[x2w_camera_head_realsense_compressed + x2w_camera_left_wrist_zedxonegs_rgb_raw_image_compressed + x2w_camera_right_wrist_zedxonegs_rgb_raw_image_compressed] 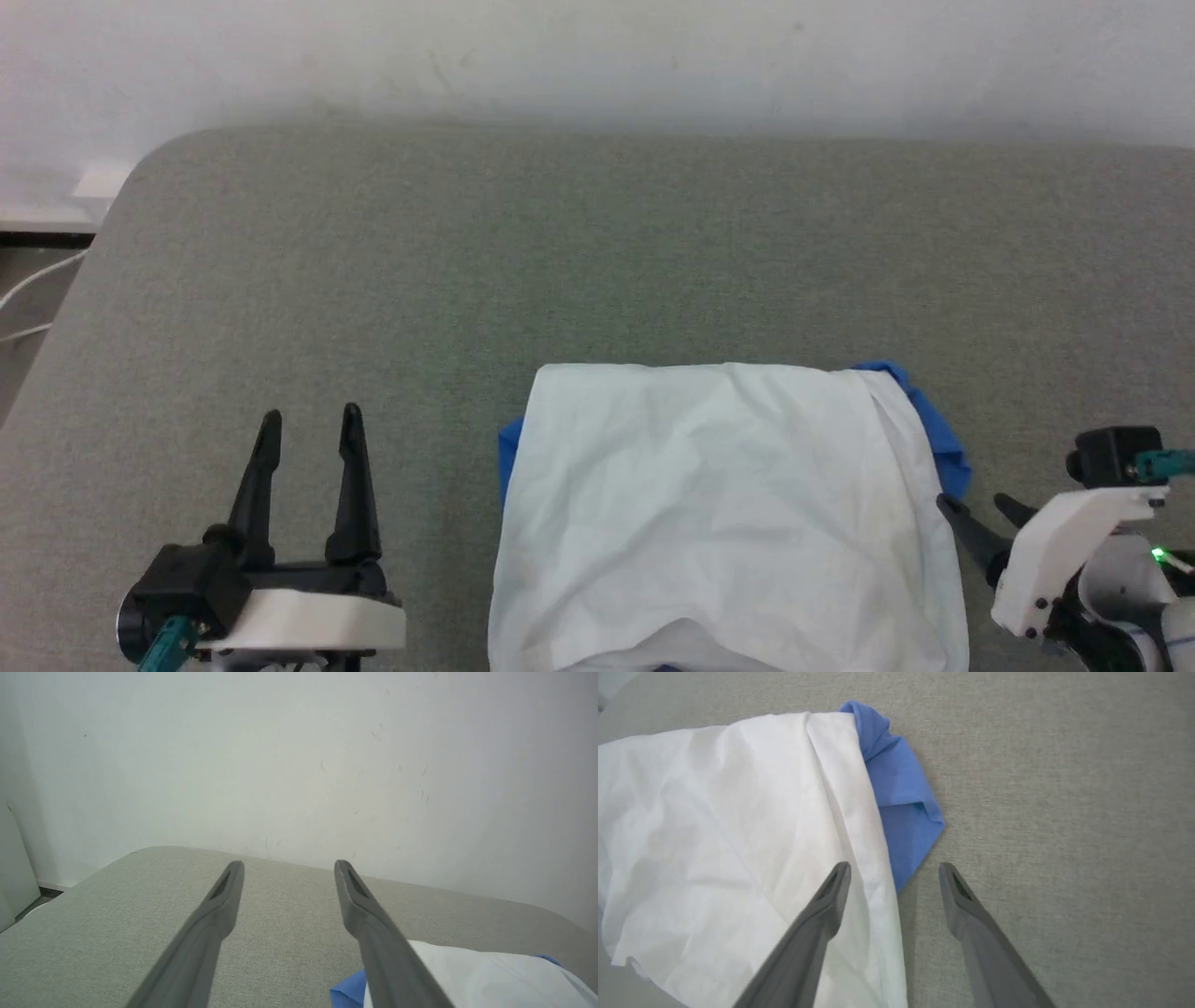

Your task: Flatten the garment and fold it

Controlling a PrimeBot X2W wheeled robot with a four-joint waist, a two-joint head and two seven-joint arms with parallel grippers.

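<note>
Now, you have the garment, a thin, creased white cloth shirt folded to a rough rectangle, lying at the near middle of the surface, a broad grey-green woven pad with a rounded far-left corner; bright blue sleeve cloth pokes out from under its far right corner and as a small strip at its left edge. Your left claw, two long dark tapering fingers on a black-and-white body, stands wide open over bare weave, left of the cloth and clear of it; your right claw is spread open too, gripping nothing, just beside the garment's right edge, one finger over the white hem, the other over the weave near the blue point. Behind the surface rises a scuffed white wall; a thin white cable lies beyond the surface's left edge.
</note>
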